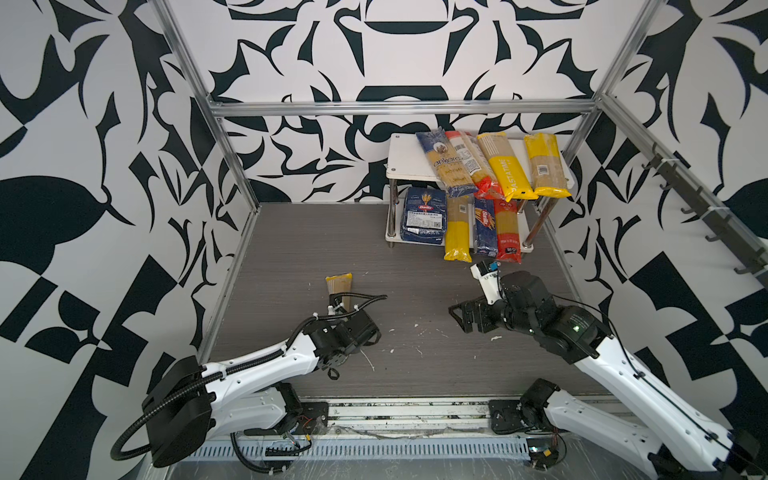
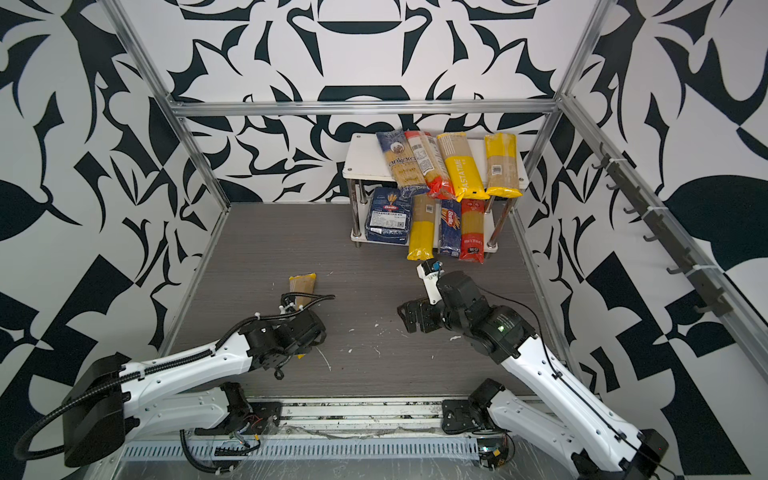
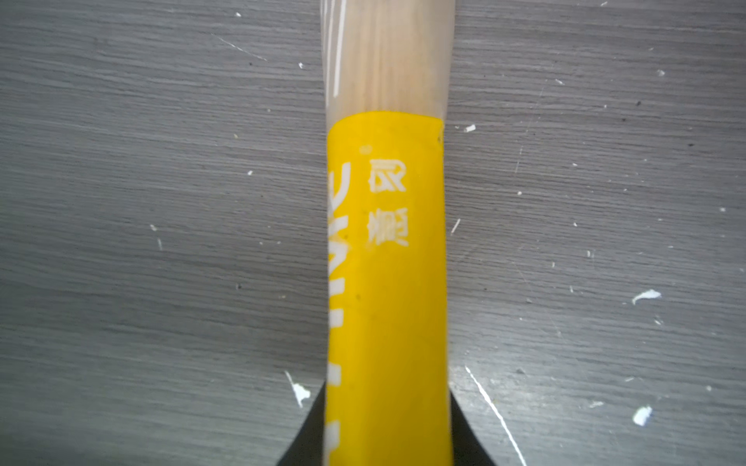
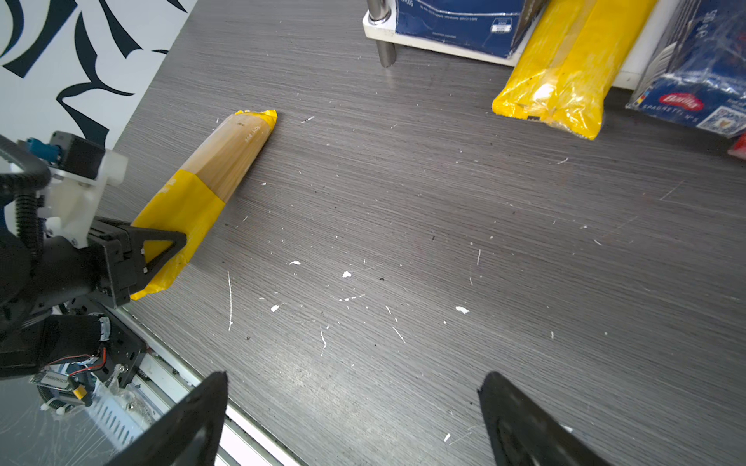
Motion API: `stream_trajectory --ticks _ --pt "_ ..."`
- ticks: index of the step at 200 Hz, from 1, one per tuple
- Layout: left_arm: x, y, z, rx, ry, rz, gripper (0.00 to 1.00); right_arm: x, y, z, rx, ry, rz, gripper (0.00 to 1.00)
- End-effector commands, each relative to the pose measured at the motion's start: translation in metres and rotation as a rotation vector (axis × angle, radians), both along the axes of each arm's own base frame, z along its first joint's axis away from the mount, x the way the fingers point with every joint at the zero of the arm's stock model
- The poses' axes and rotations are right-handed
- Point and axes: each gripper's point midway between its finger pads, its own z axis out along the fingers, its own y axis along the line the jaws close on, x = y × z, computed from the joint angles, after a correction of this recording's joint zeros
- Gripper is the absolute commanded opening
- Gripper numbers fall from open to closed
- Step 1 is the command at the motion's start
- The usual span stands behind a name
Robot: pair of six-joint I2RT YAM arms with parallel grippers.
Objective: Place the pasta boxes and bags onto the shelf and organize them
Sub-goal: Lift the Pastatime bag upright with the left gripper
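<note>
1. The left gripper (image 4: 161,252) was seen pinched on the yellow end of a loose bag (image 4: 226,161) of spaghetti. In the left wrist view its black fingers (image 3: 300,437) were pressed against both sides of that bag.
2. The loose bag (image 1: 338,284) was seen tilted up off the counter (image 1: 291,249) at its gripped end, left of the middle in both top views. It was well apart from the shelf (image 1: 405,160), and its clear end was pointed toward the back wall.
3. The right gripper (image 1: 459,318) was held spread wide over the counter, near the front of the shelf. Its two fingers (image 4: 193,423) were shown far apart in the right wrist view.
4. The shelf was placed at the back right of the counter, close to the patterned wall.
5. On its top board four bags were laid side by side: a navy bag (image 1: 446,164), a red-ended bag (image 1: 469,162), a lettered yellow bag (image 1: 505,166) and a plain yellow bag (image 1: 546,166). Their near ends were seen overhanging the front edge.
6. On the lower board a wide box (image 1: 424,216), a lower yellow bag (image 1: 457,232), a narrow box (image 1: 484,226) and a red bag (image 1: 507,232) were lined up. The last three were seen sticking out past the front edge.
</note>
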Motion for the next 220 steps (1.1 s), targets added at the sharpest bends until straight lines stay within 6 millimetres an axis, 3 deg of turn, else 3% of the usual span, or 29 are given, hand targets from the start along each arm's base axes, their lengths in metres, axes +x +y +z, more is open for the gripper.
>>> stream_trajectory --ticks 1,84,156,220 --pt "0.021 0.004 0.037 0.004 -0.128 0.018 0.00 0.006 0.007 0.024 0.038 -0.068 0.016 1.00" --pt "0.039 0.009 0.079 0.006 -0.210 0.006 0.00 0.008 0.014 0.024 0.052 -0.054 0.033 1.00" --pt "0.058 0.005 0.158 0.033 -0.290 -0.043 0.00 0.013 0.030 -0.006 0.082 0.037 0.045 1.00" --pt "0.075 0.002 0.227 0.048 -0.365 -0.072 0.00 0.020 0.041 0.007 0.114 0.023 0.060 1.00"
